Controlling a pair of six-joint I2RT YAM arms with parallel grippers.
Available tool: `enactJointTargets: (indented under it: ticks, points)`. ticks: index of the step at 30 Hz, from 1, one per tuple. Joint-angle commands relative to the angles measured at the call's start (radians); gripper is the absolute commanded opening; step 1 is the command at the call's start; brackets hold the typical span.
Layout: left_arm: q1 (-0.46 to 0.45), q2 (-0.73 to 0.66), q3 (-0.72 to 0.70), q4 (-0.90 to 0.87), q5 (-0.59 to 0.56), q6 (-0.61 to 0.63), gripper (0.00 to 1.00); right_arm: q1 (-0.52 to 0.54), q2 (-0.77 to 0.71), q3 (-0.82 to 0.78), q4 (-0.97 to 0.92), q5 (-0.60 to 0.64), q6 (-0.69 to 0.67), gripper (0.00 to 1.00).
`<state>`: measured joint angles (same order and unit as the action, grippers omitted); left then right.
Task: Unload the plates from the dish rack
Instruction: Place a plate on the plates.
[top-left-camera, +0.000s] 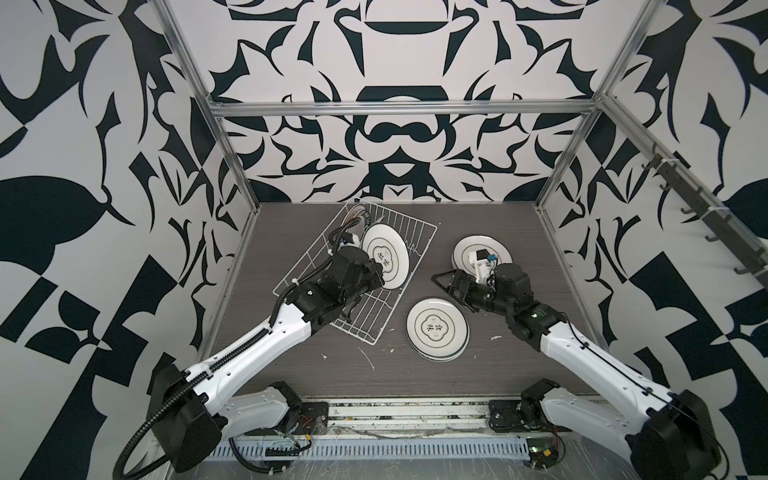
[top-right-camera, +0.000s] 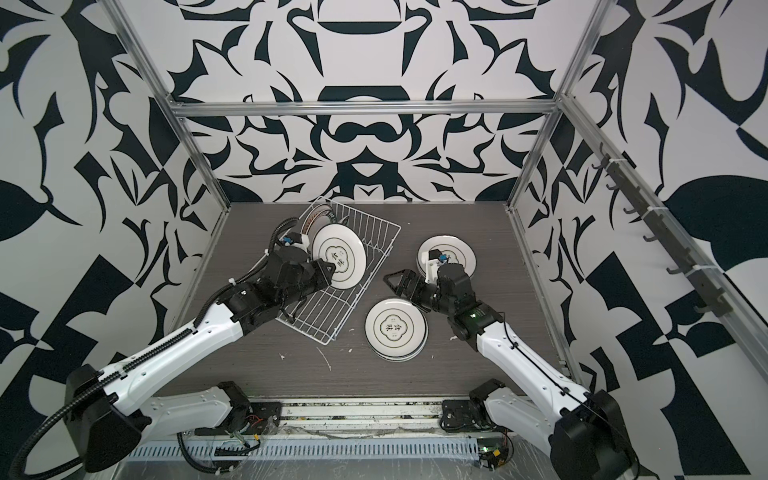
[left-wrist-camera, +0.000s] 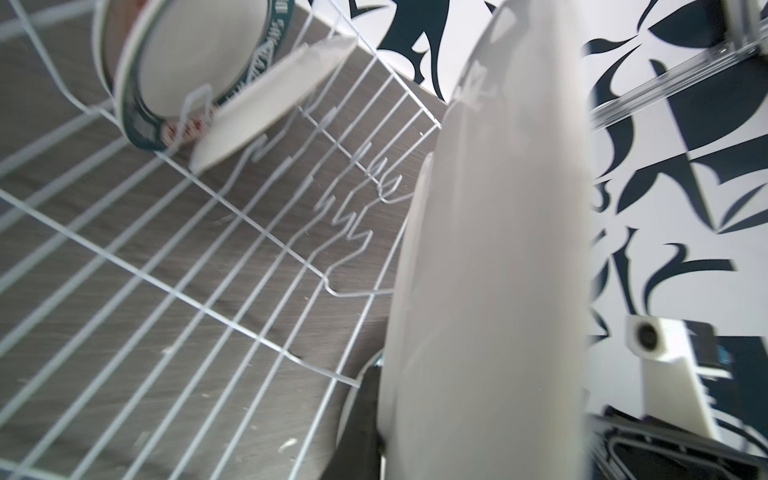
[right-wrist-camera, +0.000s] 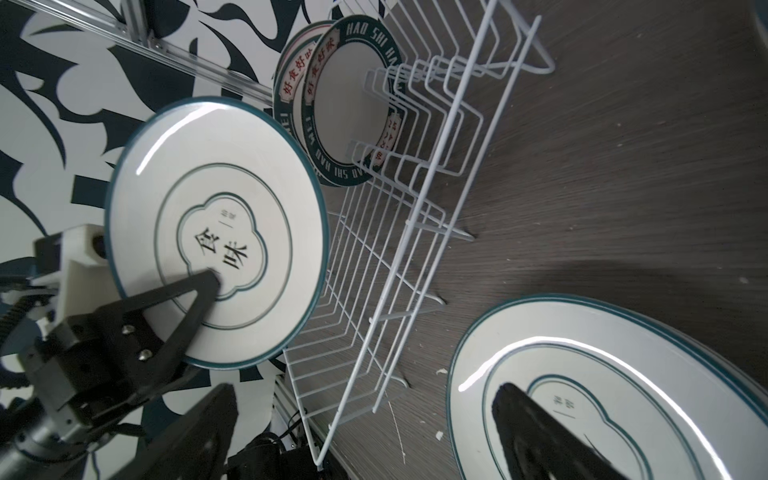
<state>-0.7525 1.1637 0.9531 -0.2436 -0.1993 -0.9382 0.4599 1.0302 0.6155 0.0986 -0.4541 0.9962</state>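
We found the held plate (top-left-camera: 384, 259) upright above the dish rack (top-left-camera: 374, 320), the left gripper (right-wrist-camera: 210, 284) clamped on it. The right wrist view gave us two teal-rimmed plates (right-wrist-camera: 353, 99) racked. Top views alone showed both the near pile (top-left-camera: 437, 328) and the far pile (top-left-camera: 482, 249). The right gripper (top-left-camera: 449, 286) gaped empty.

Bare counter (top-left-camera: 478, 370) lies open at 6 o'clock. The rack (top-left-camera: 409, 232) blocks 10 o'clock; one plate stack (top-left-camera: 437, 328) sits at centre, a second stack (top-left-camera: 463, 249) at 2 o'clock.

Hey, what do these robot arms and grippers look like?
White shells, black joints and bases. The left arm carries a ribbed black hose; the right arm a thin black cable. The left gripper and right gripper are black, with triangular frame fingers.
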Motion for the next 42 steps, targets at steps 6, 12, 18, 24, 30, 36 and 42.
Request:
enactJointTargets:
  ticks: [6,12,18,24,30,36,42]
  points:
    - [0.001,-0.070,-0.082,0.292,0.113,-0.216,0.00,0.028,0.091,0.025,0.312,-0.024,0.109,1.00]
    - [0.010,-0.040,-0.087,0.323,0.188,-0.232,0.00,0.052,0.163,0.034,0.479,-0.031,0.176,1.00]
    - [0.012,0.018,-0.082,0.375,0.270,-0.249,0.00,0.072,0.209,0.045,0.547,-0.031,0.200,0.84]
    - [0.013,0.058,-0.082,0.399,0.320,-0.269,0.00,0.075,0.211,0.040,0.572,-0.032,0.214,0.48]
    - [0.013,0.099,-0.077,0.430,0.383,-0.288,0.00,0.075,0.202,0.041,0.555,-0.033,0.201,0.23]
    - [0.013,0.144,-0.070,0.425,0.418,-0.278,0.05,0.075,0.190,0.049,0.505,-0.023,0.170,0.09]
    - [0.013,0.168,-0.049,0.406,0.437,-0.259,0.14,0.075,0.164,0.056,0.441,0.004,0.139,0.00]
